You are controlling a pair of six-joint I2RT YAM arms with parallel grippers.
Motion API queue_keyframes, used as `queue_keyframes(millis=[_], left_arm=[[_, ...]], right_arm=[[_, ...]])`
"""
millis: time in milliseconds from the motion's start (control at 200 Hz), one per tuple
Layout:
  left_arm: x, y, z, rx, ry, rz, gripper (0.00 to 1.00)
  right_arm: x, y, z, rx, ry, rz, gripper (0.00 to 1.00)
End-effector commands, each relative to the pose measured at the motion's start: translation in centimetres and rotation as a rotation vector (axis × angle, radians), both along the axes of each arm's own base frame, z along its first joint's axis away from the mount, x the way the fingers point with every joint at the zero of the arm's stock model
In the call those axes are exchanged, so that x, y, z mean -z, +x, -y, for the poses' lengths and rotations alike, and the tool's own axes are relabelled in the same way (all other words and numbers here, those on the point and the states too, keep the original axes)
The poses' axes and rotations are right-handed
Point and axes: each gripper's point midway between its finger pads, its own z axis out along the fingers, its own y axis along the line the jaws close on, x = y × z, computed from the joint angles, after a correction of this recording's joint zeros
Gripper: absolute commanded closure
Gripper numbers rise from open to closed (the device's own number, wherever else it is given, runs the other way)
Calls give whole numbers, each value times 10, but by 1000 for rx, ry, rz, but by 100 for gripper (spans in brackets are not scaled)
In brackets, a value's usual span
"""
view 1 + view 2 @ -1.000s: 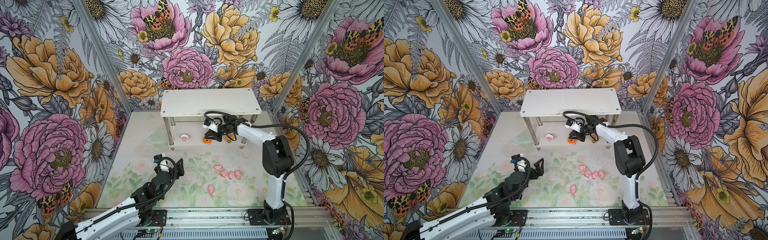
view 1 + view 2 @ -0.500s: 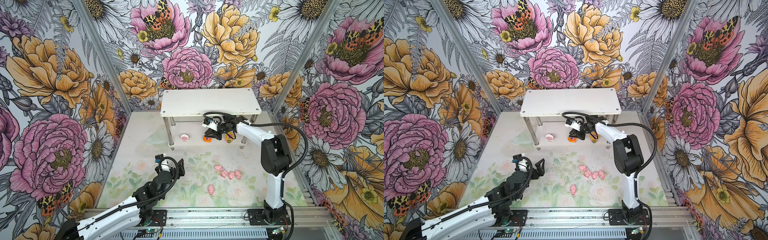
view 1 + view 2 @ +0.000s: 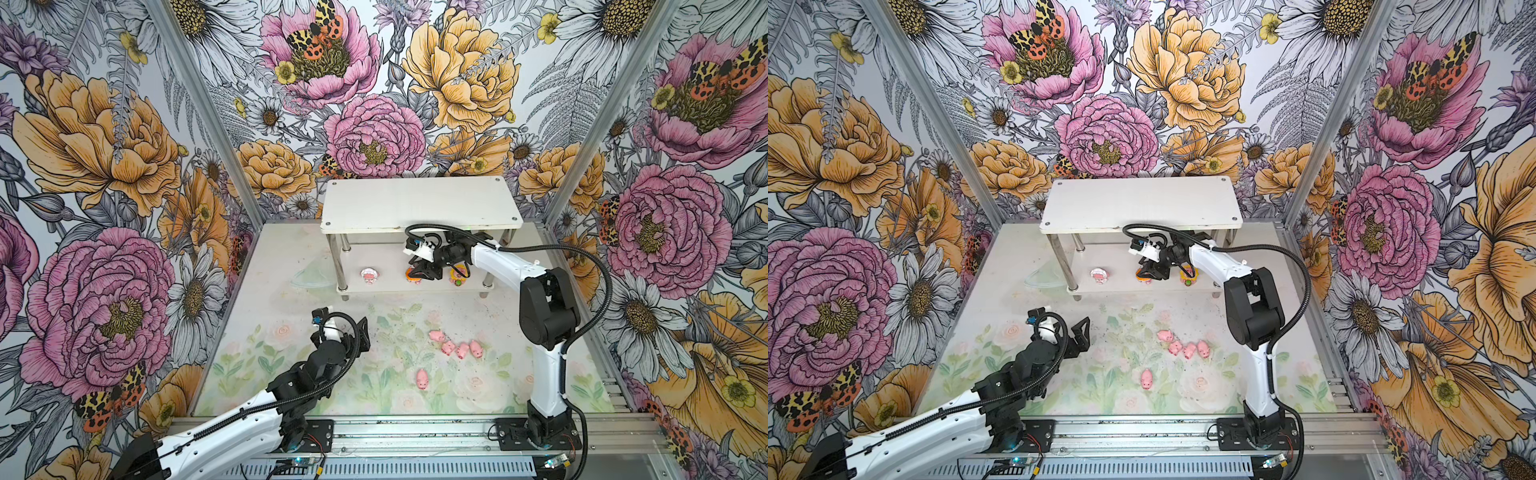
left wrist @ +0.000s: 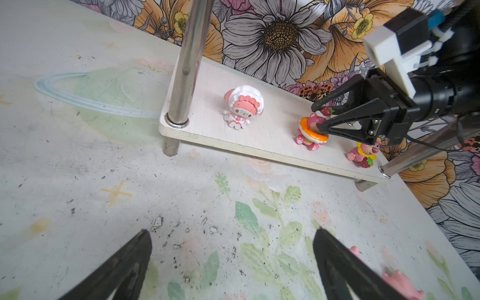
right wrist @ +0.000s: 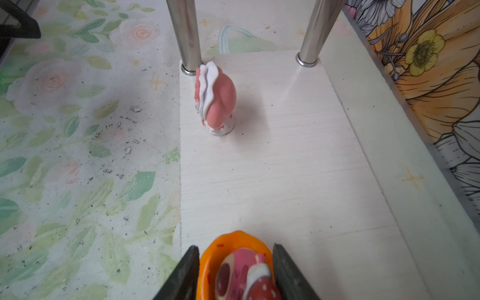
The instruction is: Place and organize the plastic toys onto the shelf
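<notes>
- Tool first: right gripper [image 5: 235, 246] reaches in under the upper board of the shelf [image 3: 415, 203] and points left along the lower tier.
- Jaws flank the orange-rimmed figure [image 4: 307, 133], one on its near side and one on its far side, close against the rim. Cannot tell whether they are pressing it or have let go. The figure stands upright with its feet on the board.
- Same tier, outward: white-rimmed figure [image 3: 368, 275] sits to the left, well apart, by the left front leg. Yellow-rimmed figure [image 3: 456, 276] sits to the right, just beside the wrist.
- No toys on the upper board.
- Floor mat [image 3: 291, 374], near side of the shelf and right of centre: four pigs [image 3: 457, 347] huddle in a line running far-left to near-right. A lone pig [image 3: 422, 378] lies nearer still.
- Left gripper [image 4: 231, 233] has its fingers spread wide and holds nothing. It hovers over the mat left of centre, and the pigs lie to its right.
- Judgement: the pigs lie on the near side of the right gripper, close to that arm's base. To reach them it must back out rightward past the yellow-rimmed figure.
- Judgement: the left gripper is free and about as near. The lone pig's long axis runs roughly near to far, so a left-right pinch suits it.
</notes>
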Motion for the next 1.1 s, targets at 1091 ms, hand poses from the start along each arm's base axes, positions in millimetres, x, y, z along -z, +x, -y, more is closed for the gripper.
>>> queue_keyframes(millis=[1091], left_arm=[[-5, 1, 0, 5, -65, 6, 1]], right_arm=[[-9, -5, -20, -8, 13, 40, 86]])
